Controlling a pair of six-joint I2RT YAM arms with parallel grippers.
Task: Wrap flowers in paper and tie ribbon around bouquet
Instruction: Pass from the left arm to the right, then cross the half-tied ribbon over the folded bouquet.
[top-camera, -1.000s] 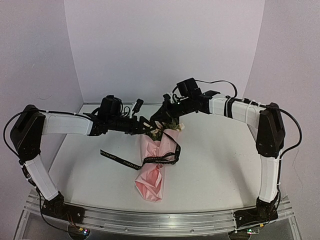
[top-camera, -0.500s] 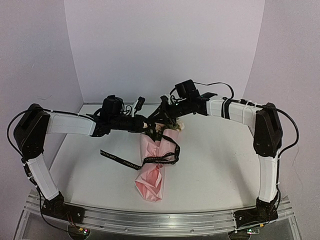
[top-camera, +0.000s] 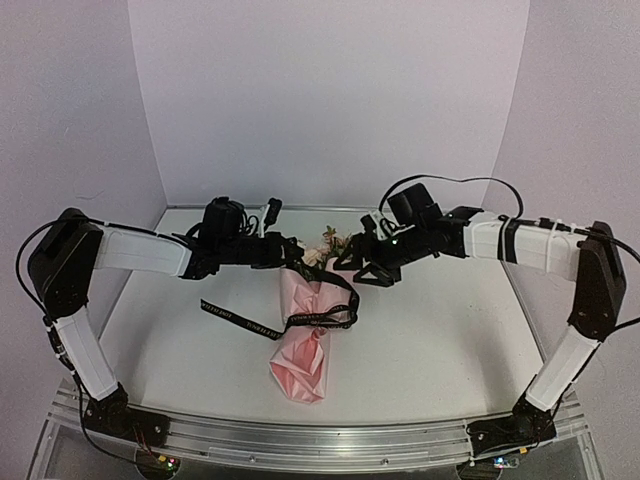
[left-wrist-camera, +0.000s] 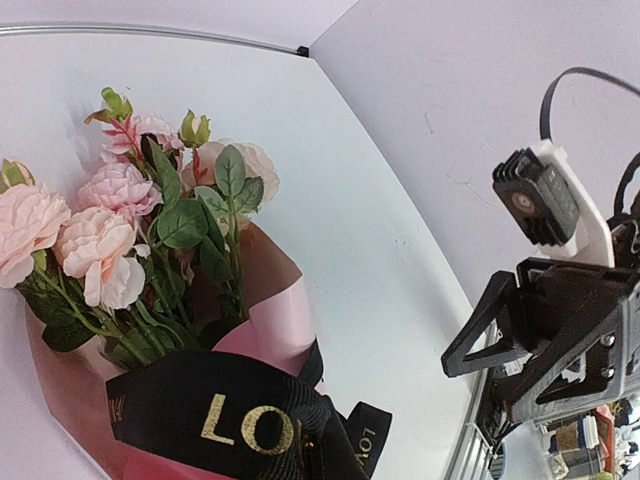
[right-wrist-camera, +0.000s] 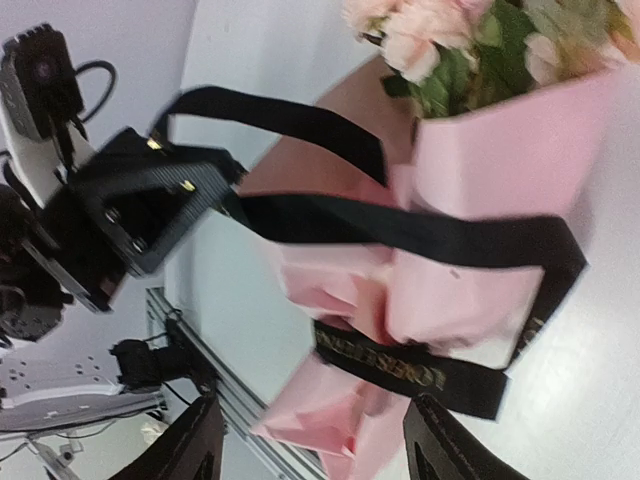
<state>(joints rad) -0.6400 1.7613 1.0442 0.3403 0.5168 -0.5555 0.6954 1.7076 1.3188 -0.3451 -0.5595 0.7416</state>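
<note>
- white table (top-camera: 440, 330) sat inside plain pale lilac walls.
- cone-shaped bouquet (top-camera: 303, 345) wrapped in light pink tissue paper (top-camera: 300, 372) lay mid-table, narrow end toward the arm bases.
- pale pink and cream flowers with green leaves (left-wrist-camera: 120, 210) stuck out of the far open end.
- long black ribbon with pale lettering (top-camera: 322, 318) looped around the cone, one tail trailing left on the table.
- left gripper (top-camera: 293, 257) was clamped on the ribbon beside the blooms.
- right gripper (top-camera: 350, 264) was spread wide, holding nothing, just right of the flowers.
</note>
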